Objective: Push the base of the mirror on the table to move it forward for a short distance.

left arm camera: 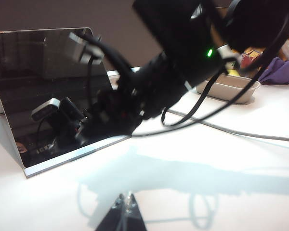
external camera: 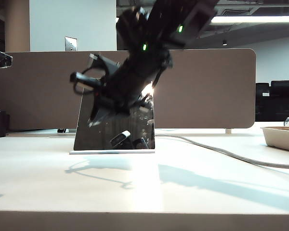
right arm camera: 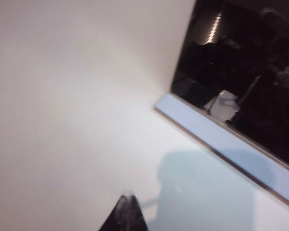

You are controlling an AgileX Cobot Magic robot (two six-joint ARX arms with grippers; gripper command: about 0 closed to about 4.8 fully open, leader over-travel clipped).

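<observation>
one mirror (external camera: 114, 127) on its one white base (external camera: 111, 152) mid worktop (external camera: 144, 187), right gripper (external camera: 97, 115) hanging in front of the glass, left gripper (left arm camera: 123, 216) higher up at the left, can't tell either pair of jaws

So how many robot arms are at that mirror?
1. The arm slants down from the upper right across the mirror, its right pincer near the base. The left pincer hangs over the table, farther off.
</observation>
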